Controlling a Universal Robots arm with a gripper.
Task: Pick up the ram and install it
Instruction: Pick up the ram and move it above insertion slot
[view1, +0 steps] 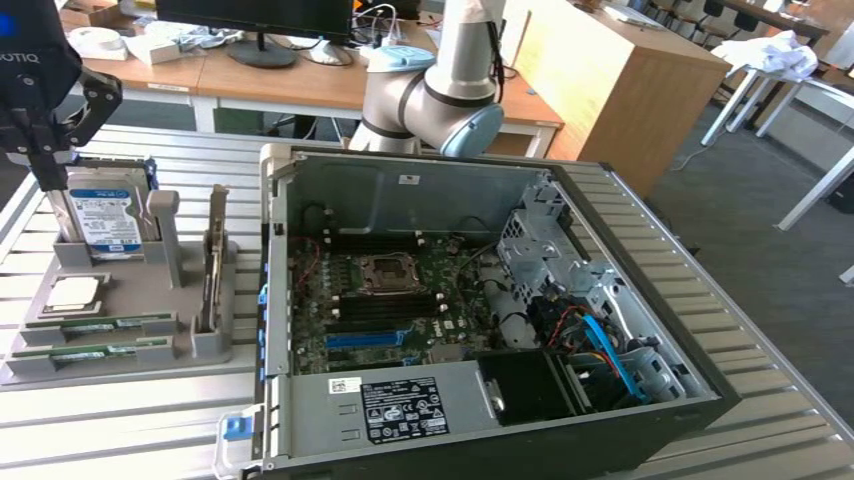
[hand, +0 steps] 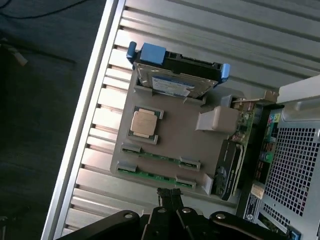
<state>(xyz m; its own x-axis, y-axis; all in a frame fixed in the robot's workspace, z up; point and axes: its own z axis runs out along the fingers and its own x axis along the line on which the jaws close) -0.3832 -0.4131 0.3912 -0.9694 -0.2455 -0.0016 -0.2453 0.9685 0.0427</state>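
Two ram sticks lie side by side in slots at the front of a grey holder tray (view1: 127, 372): one ram stick (view1: 100, 325) and a second ram stick (view1: 94, 350). In the wrist view they are the ram (hand: 159, 156) and the second stick (hand: 155, 176) nearest the fingers. My black gripper (view1: 51, 178) hangs above the tray's front edge, near the ram sticks, and is shut with nothing in it. In the wrist view the gripper (hand: 170, 196) shows its closed fingertips just off the tray's edge.
The tray also holds an upright blue-labelled hard drive (view1: 104, 215), a square processor chip (view1: 74, 293) and an upright card (view1: 214, 270). The open computer case (view1: 400, 190) with its motherboard (view1: 387, 300) stands at the exterior view's right of the tray. The slatted metal table (view1: 120, 420) ends near the tray.
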